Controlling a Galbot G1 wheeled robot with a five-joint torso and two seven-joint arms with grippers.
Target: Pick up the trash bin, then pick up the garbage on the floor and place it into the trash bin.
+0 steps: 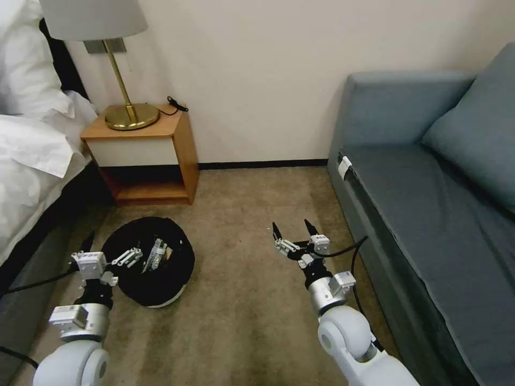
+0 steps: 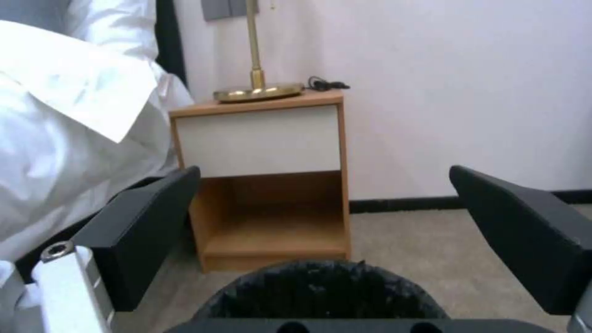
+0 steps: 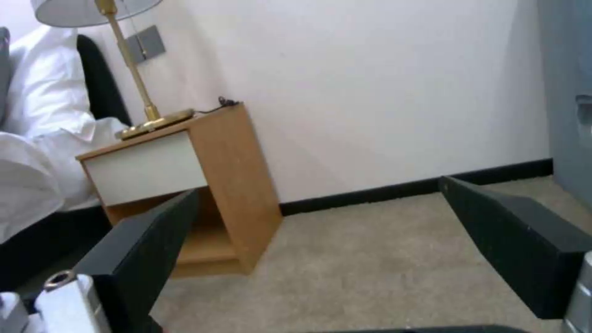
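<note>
Two grippers hover low over the carpet (image 1: 241, 300). The left gripper (image 1: 120, 249), fingers spread, sits at the rim of the one trash bin (image 1: 161, 281); the right gripper (image 1: 295, 229), also spread, holds nothing. Beyond stands one nightstand (image 1: 161, 155) bearing one lamp (image 1: 115, 64).

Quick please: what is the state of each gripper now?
Left gripper: jaws open, holding nothing, over the trash bin.
Right gripper: jaws open, holding nothing, above the carpet.
</note>
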